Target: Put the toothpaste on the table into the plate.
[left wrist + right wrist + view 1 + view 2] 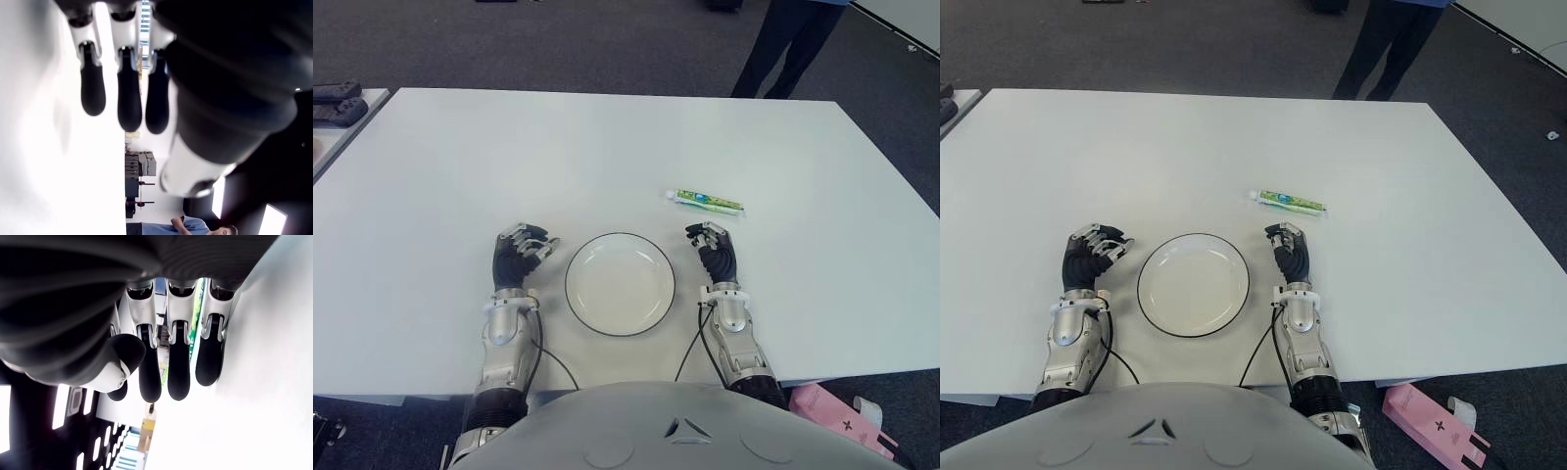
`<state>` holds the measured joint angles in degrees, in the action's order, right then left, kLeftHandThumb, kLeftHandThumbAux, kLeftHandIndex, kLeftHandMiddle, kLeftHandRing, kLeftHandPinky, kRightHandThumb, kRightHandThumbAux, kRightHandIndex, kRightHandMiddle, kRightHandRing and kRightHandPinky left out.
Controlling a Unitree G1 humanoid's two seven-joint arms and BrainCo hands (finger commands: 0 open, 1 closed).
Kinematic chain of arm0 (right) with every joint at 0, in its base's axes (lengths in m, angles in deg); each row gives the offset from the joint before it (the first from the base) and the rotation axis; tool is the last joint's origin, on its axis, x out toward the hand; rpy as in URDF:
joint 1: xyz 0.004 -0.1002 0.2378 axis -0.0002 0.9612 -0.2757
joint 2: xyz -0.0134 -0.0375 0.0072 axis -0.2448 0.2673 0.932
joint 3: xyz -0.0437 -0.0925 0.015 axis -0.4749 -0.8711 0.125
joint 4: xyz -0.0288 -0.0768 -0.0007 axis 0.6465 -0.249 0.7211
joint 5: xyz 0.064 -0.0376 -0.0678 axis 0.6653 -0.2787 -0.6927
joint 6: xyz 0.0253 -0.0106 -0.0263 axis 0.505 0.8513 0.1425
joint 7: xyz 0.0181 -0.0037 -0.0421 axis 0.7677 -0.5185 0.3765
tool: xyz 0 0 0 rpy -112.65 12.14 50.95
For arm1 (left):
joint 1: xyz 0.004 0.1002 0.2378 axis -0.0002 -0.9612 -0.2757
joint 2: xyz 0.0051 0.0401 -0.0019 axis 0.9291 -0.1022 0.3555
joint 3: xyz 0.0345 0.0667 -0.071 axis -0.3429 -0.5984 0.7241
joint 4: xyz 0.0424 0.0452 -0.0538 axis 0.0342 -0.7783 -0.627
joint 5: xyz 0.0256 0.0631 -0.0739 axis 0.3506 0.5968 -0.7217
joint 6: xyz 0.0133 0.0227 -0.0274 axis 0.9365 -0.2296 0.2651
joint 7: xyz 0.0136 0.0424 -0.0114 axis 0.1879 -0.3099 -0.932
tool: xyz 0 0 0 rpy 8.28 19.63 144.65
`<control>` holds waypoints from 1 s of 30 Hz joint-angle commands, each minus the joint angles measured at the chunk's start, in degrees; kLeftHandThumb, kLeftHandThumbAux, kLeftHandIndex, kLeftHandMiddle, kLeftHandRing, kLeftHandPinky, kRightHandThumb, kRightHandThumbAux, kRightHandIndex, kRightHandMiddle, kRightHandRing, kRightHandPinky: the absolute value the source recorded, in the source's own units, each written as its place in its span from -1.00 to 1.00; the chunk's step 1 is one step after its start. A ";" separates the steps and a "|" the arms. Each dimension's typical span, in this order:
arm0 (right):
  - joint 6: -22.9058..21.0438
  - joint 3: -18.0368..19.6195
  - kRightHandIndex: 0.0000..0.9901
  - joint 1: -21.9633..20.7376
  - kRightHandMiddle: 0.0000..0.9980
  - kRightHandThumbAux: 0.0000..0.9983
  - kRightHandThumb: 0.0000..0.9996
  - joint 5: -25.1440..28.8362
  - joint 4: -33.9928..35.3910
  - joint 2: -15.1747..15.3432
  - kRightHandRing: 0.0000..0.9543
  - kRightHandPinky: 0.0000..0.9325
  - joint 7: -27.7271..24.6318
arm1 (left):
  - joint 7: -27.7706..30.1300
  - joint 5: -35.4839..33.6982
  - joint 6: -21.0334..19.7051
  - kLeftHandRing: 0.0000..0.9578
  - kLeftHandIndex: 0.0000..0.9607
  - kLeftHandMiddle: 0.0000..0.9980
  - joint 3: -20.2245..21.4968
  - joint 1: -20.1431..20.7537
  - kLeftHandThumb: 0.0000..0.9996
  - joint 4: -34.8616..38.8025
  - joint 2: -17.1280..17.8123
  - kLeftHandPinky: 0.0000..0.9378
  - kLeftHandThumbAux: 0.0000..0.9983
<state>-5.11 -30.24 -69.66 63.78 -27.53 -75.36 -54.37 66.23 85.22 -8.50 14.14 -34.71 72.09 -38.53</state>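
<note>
The toothpaste (705, 201), a small green and white tube, lies flat on the white table (607, 147), a short way beyond my right hand (715, 245). A green strip of it shows past the hand's fingers (178, 367) in the right wrist view. The white plate (620, 283) with a dark rim sits between my two hands and holds nothing. My right hand is just right of the plate, fingers loosely curled and holding nothing. Just left of the plate, my left hand (521, 253) is relaxed, with nothing in it.
A person's legs (783, 44) stand beyond the table's far edge at the right. Black devices (337, 103) lie on a side surface at the far left. A pink box (832, 411) is on the floor at the near right.
</note>
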 commanded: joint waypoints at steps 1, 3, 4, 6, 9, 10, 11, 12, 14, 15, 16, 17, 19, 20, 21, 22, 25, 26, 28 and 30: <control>0.42 -0.24 -0.11 -0.90 -0.10 0.38 0.69 -2.67 -1.20 1.54 -0.11 -0.07 1.50 | -0.56 0.41 -2.43 0.11 0.17 0.06 -0.22 -1.61 -0.91 -1.75 -0.52 0.13 1.00; 1.02 -0.39 -0.11 -1.17 -0.10 0.38 0.68 -3.59 -1.04 2.05 -0.10 -0.06 1.92 | -0.56 0.40 -2.52 0.12 0.17 0.06 -0.19 -1.58 -0.92 -1.73 -0.56 0.13 1.00; 1.60 -0.48 -0.11 -1.33 -0.10 0.38 0.68 -4.18 -0.98 2.45 -0.10 -0.06 2.16 | -0.55 0.39 -2.54 0.12 0.17 0.06 -0.20 -1.57 -0.92 -1.74 -0.59 0.13 1.00; 3.36 -0.90 -0.12 -1.98 -0.10 0.38 0.68 -6.13 -0.47 4.11 -0.10 -0.04 2.55 | -0.53 0.40 -2.56 0.11 0.17 0.06 -0.21 -1.54 -0.93 -1.69 -0.61 0.12 1.00; 4.48 -1.27 -0.13 -2.75 -0.10 0.38 0.68 -7.56 -0.17 5.56 -0.11 -0.07 2.58 | -0.71 0.58 -2.54 0.11 0.17 0.05 -0.23 -1.52 -0.93 -1.65 -0.67 0.11 1.00; 4.69 -1.37 -0.13 -2.99 -0.10 0.38 0.68 -7.85 -0.16 5.91 -0.11 -0.07 2.55 | -0.80 0.66 -2.52 0.11 0.17 0.05 -0.23 -1.51 -0.93 -1.65 -0.69 0.11 1.00; 4.85 -1.44 -0.13 -3.15 -0.10 0.38 0.68 -8.00 -0.21 6.14 -0.12 -0.08 2.55 | -0.86 0.72 -2.52 0.11 0.17 0.05 -0.24 -1.49 -0.93 -1.66 -0.71 0.10 1.00; 5.15 -1.56 -0.13 -3.73 -0.10 0.38 0.68 -8.19 -0.24 6.85 -0.12 -0.09 2.11 | -0.99 0.80 -2.54 0.11 0.17 0.04 -0.25 -1.49 -0.92 -1.62 -0.76 0.10 1.00; 5.54 -1.80 -0.13 -4.88 -0.10 0.38 0.68 -8.43 -0.38 8.42 -0.15 -0.14 0.90 | -1.23 0.96 -2.55 0.11 0.17 0.04 -0.27 -1.48 -0.92 -1.55 -0.82 0.11 1.00; 5.43 -1.95 -0.15 -5.69 -0.17 0.40 0.58 -8.77 -0.49 9.67 -0.19 -0.18 -0.10 | -1.39 1.07 -2.48 0.11 0.17 0.04 -0.28 -1.48 -0.90 -1.54 -0.86 0.11 1.00; 5.32 -2.06 -0.16 -6.21 -0.26 0.42 0.51 -8.97 -0.61 10.49 -0.27 -0.27 -0.73 | -1.50 1.15 -2.43 0.10 0.16 0.04 -0.28 -1.47 -0.89 -1.54 -0.89 0.12 1.00; 5.25 -2.14 -0.16 -6.52 -0.29 0.42 0.48 -9.07 -0.70 11.01 -0.30 -0.30 -1.10 | -1.58 1.22 -2.39 0.10 0.16 0.03 -0.28 -1.46 -0.88 -1.55 -0.92 0.12 1.00; 5.03 -2.10 -0.17 -7.91 -0.38 0.43 0.43 -9.32 -1.40 12.41 -0.38 -0.40 -2.01 | -1.62 1.31 -2.33 0.10 0.16 0.03 -0.31 -1.46 -0.87 -1.58 -0.95 0.12 1.00; 4.95 -2.11 -0.18 -8.82 -0.44 0.44 0.41 -9.47 -1.91 13.12 -0.44 -0.46 -2.47 | -1.62 1.32 -2.29 0.10 0.16 0.04 -0.33 -1.46 -0.85 -1.60 -0.95 0.12 1.00; 4.93 -2.11 -0.33 -9.43 -0.51 0.34 0.26 -9.53 -2.30 13.60 -0.50 -0.53 -2.78 | -1.64 1.35 -2.27 0.10 0.16 0.03 -0.36 -1.45 -0.84 -1.61 -0.97 0.12 1.00; 4.91 -2.19 -0.44 -10.61 -0.56 0.27 0.16 -9.73 -3.09 14.31 -0.56 -0.60 -3.24 | -1.65 1.37 -2.23 0.10 0.16 0.03 -0.38 -1.43 -0.83 -1.65 -1.01 0.11 1.00; 4.47 -2.78 -0.62 -15.01 -0.68 0.13 0.05 -10.65 -5.53 16.69 -0.68 -0.72 -5.21 | -1.72 1.38 -2.17 0.09 0.16 0.03 -0.33 -1.33 -0.82 -1.80 -1.18 0.09 1.00; 4.33 -2.92 -0.69 -15.79 -0.75 0.07 0.03 -10.75 -5.87 17.10 -0.74 -0.76 -5.73 | -1.76 1.40 -2.19 0.09 0.16 0.03 -0.31 -1.32 -0.82 -1.81 -1.23 0.10 1.00; 3.83 -3.34 -0.79 -17.31 -0.83 -0.03 0.04 -11.14 -6.30 17.98 -0.83 -0.81 -6.89 | -1.90 1.50 -2.13 0.10 0.16 0.04 -0.28 -1.33 -0.82 -1.90 -1.29 0.11 1.00; 3.63 -3.65 -0.85 -18.19 -0.88 -0.08 0.05 -11.57 -6.61 18.53 -0.87 -0.83 -7.41 | -1.96 1.53 -2.04 0.10 0.17 0.04 -0.28 -1.32 -0.83 -1.99 -1.33 0.10 1.00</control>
<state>-0.21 -32.92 -85.78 52.96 -33.08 -57.50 -60.36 64.89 86.33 -8.77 14.16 -34.66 72.34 -39.17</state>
